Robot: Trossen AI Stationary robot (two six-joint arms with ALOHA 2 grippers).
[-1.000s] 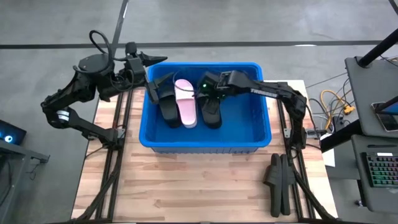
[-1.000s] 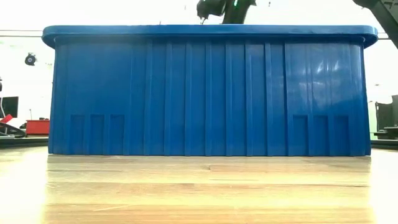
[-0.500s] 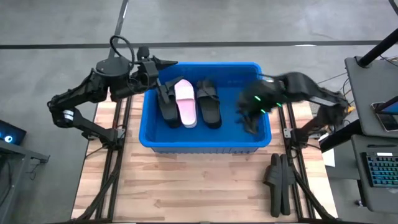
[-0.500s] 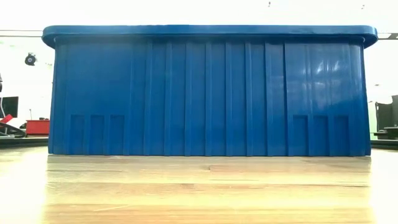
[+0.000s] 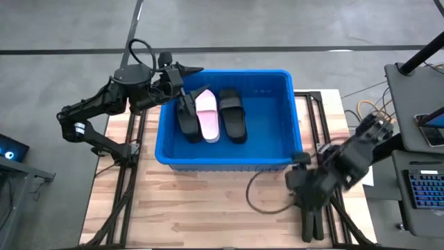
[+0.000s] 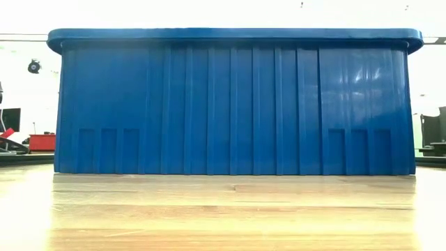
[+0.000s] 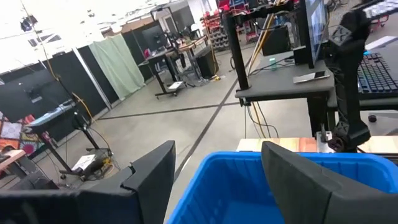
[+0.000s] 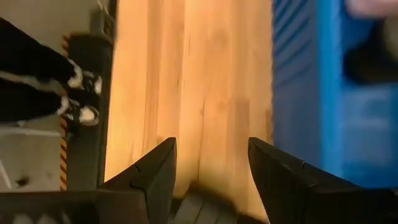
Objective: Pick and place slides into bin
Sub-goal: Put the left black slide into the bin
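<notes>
On the wooden table, the bin holds seemingly three slides; both jaws released.

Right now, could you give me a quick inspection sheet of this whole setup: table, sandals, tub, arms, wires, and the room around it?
Surface: wooden table, bare boards in front of the tub.
Job's things: blue tub holds two black sandals with a pink sandal between them. More black sandals lie by the table's right front edge.
Clutter: nothing seen.
Pincers: left pincer open, above the tub's far left corner. Right pincer open and empty, high over the boards right of the tub front.
Cables: a dark loop hanging from the right arm's wrist over the table; yellow wires off the right side.
Surroundings: desk with keyboard at right; workshop benches behind.
</notes>
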